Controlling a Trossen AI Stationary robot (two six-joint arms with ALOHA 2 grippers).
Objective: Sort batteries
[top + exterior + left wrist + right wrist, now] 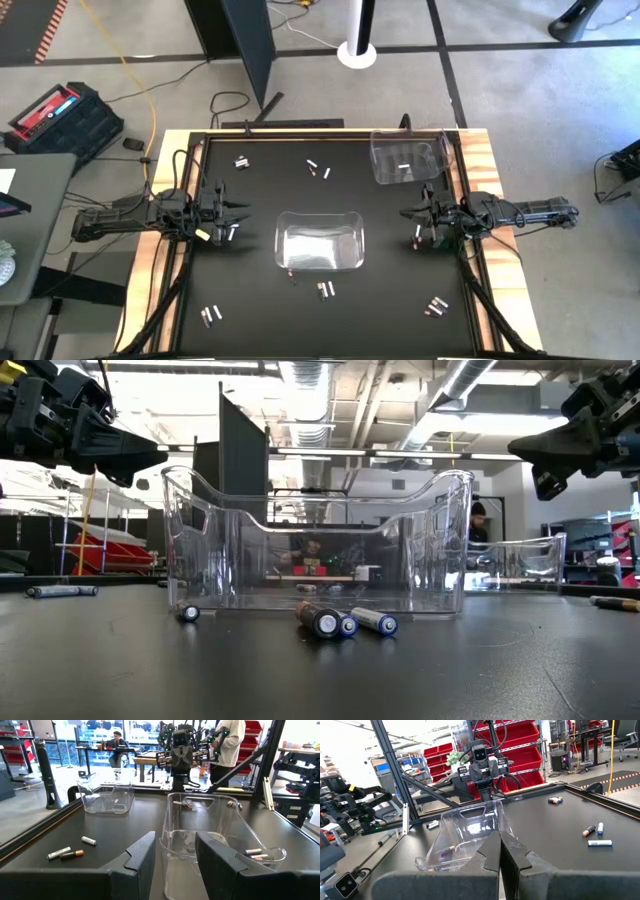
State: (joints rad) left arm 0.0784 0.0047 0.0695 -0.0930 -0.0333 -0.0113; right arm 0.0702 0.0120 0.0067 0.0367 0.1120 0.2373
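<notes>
We look down on a black counter [260,300] framed in pale wood. Two clear plastic bins rest on it: one bin [318,241] near the middle, and a second bin [408,158] toward the far right corner, with a light cell lying inside it. The left gripper [240,212] hangs above the counter to the left of the middle bin, its jaws parted with nothing between them, as the left wrist view shows. The right gripper [408,212] hangs to the right of the middle bin, its jaws pressed together on nothing. The batteries [322,290] lie scattered in small groups on the counter: a group of three and a single one just in front of the middle bin, others near both front corners, some toward the far edge, a few beside each gripper. In the low view four cells [346,622] lie before the bin wall.
</notes>
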